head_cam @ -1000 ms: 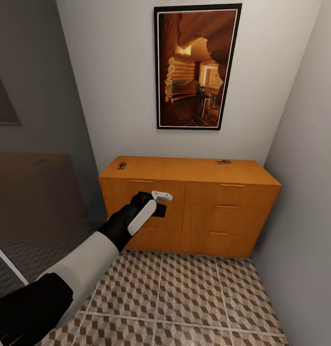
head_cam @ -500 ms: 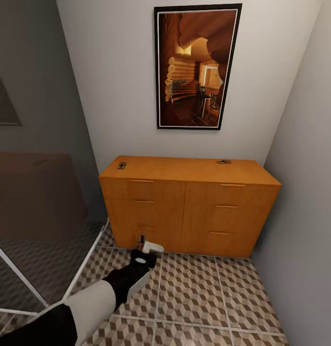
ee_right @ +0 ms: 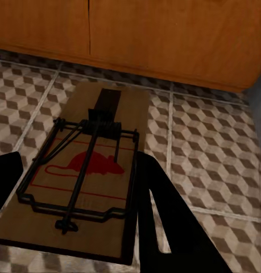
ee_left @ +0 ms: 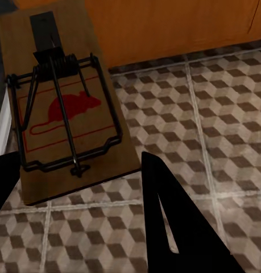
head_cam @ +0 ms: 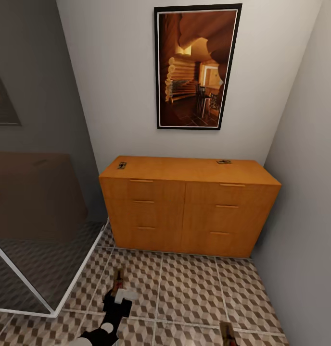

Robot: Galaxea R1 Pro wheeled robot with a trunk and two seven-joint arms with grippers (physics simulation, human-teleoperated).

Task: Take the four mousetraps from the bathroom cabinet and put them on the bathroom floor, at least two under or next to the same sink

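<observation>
Head view: my left gripper [head_cam: 118,302] is down low over the bathroom floor [head_cam: 194,288], and the left-hand mousetrap [head_cam: 118,281] sticks out past my fingertips toward the cabinet [head_cam: 189,211]. Off to the right of those fingers, at the picture's lower edge, lies the end of the right-hand mousetrap [head_cam: 228,334]. Well beyond and above my fingers, two more mousetraps sit on the cabinet top, one near its left end [head_cam: 121,166] and one toward its right end [head_cam: 223,162]. A framed painting [head_cam: 197,67] hangs on the wall above them, and a white-framed glass partition [head_cam: 40,288] stands to the left of my left fingers.

Left wrist view: my left gripper [ee_left: 79,165] is set narrow on the left-hand mousetrap [ee_left: 62,108], one dark finger [ee_left: 181,227] against each long edge of the board. The red mouse print and the wire bar face up between my fingers. The cube-patterned floor [ee_left: 193,114] lies under it, the cabinet [ee_left: 164,28] ahead of my fingertips. Whether the board touches the tiles, I cannot tell.

Right wrist view: my right gripper [ee_right: 79,159] holds the right-hand mousetrap [ee_right: 85,176] the same way, fingers [ee_right: 164,222] closed on its sides, the floor [ee_right: 215,153] beneath and the cabinet [ee_right: 164,40] just ahead.
</observation>
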